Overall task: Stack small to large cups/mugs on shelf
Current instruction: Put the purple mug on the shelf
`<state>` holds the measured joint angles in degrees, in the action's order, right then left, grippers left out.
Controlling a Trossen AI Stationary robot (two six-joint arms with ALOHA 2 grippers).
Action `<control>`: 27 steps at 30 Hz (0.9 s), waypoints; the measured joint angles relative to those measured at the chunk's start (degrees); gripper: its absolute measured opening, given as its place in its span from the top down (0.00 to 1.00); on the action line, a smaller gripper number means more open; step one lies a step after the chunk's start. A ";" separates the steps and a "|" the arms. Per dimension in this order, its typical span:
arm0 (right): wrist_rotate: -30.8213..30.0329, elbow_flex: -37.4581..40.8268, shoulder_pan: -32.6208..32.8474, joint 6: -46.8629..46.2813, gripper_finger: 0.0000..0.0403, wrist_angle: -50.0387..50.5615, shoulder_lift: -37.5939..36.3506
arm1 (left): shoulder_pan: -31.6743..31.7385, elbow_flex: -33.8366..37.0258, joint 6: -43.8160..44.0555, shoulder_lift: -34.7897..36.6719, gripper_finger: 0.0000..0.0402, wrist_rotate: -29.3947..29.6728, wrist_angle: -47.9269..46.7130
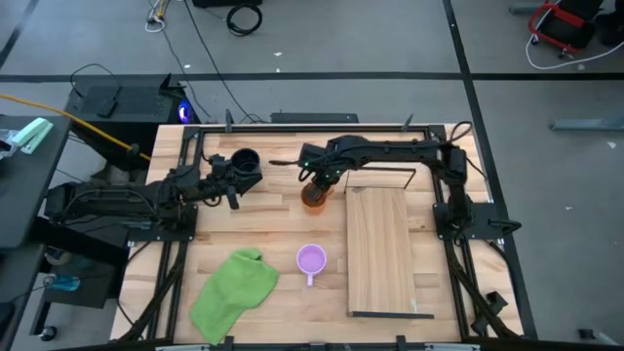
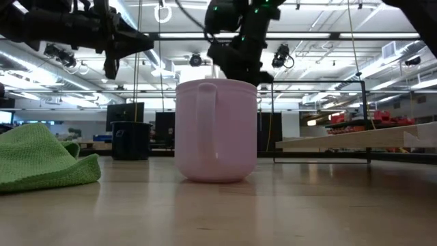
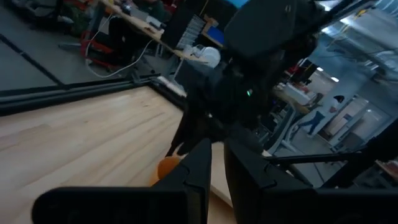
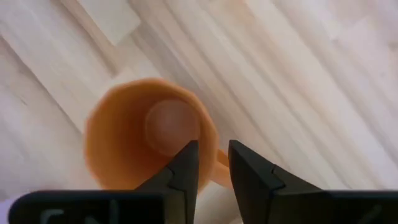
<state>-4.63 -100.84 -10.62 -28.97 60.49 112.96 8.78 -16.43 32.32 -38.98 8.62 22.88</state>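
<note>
The orange mug (image 1: 314, 198) stands upright at the table's middle, just left of the shelf's far end, and shows from above in the right wrist view (image 4: 143, 137). My right gripper (image 1: 312, 181) is over it, part open. The purple mug (image 1: 311, 259) stands on its base nearer the front edge (image 2: 216, 130), handle toward the front. The black mug (image 1: 246, 161) stands at the far left (image 2: 130, 140). My left gripper (image 1: 234, 190) hovers beside the black mug, shut and empty (image 3: 217, 168). The light-wood shelf (image 1: 380, 249) lies at the right. My right gripper is empty, above the orange mug's rim (image 4: 214, 155), right by the handle (image 4: 221, 167). Both fingers are above the mug. The fingers point down from above. The mug is upright.
A crumpled green cloth (image 1: 234, 292) lies at the front left (image 2: 41, 157). The shelf's black wire frame (image 1: 382, 168) stands at its far end, close to my right arm. The low view hides the orange mug behind the purple one.
</note>
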 joint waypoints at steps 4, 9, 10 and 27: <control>-0.83 0.00 -0.56 -0.25 0.76 0.03 -4.40 | -0.06 -0.02 -0.77 0.00 0.87 -3.53 2.64; -0.93 -0.02 -0.96 -1.20 0.76 0.35 -10.60 | -3.63 -0.02 -3.37 0.00 0.87 -11.63 4.75; -0.92 -0.02 -0.82 -1.76 0.76 0.38 -11.90 | -4.76 -0.02 -3.43 0.00 0.87 -12.47 4.54; -10.76 -0.02 10.67 -13.55 0.76 16.15 -23.06 | -13.98 -15.61 -4.81 -15.04 0.88 -13.14 -23.02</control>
<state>-15.39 -100.86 0.05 -42.52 76.64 89.90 -5.20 -32.04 27.50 -54.02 -4.52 -0.14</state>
